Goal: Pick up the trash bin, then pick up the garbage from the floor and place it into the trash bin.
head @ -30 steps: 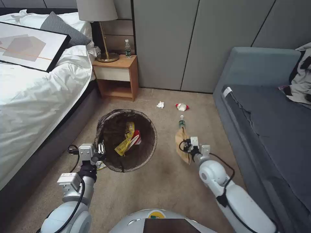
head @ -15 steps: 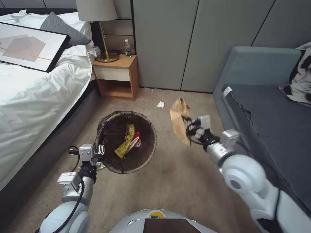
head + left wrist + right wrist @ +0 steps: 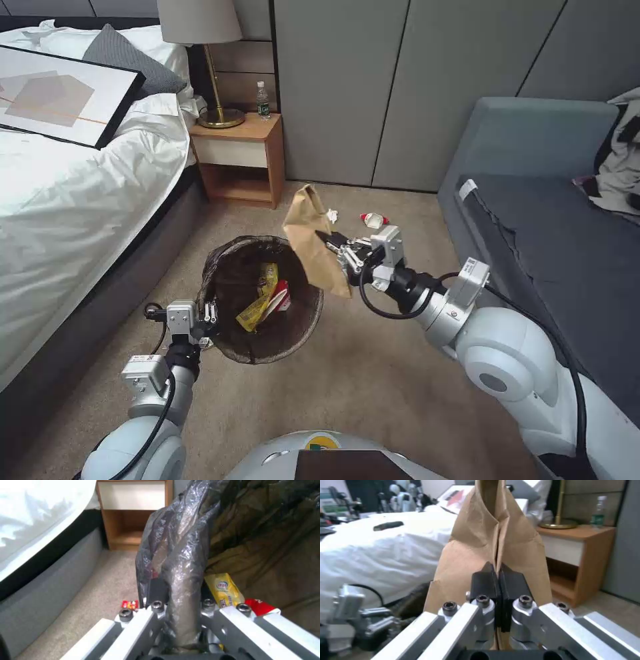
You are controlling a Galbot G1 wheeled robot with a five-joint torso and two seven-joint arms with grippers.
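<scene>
Right gripper (image 3: 331,241) fingers clenched on the brown paper bag (image 3: 312,240) – held in air over trash bin (image 3: 230,313) rim, hiding part of it. Left gripper (image 3: 208,313) fingers pinch the bin's bagged rim. Inside: yellow wrapper (image 3: 257,300). Cup (image 3: 374,219) & tissue (image 3: 331,215) on the floor – tissue partly behind the bag.
</scene>
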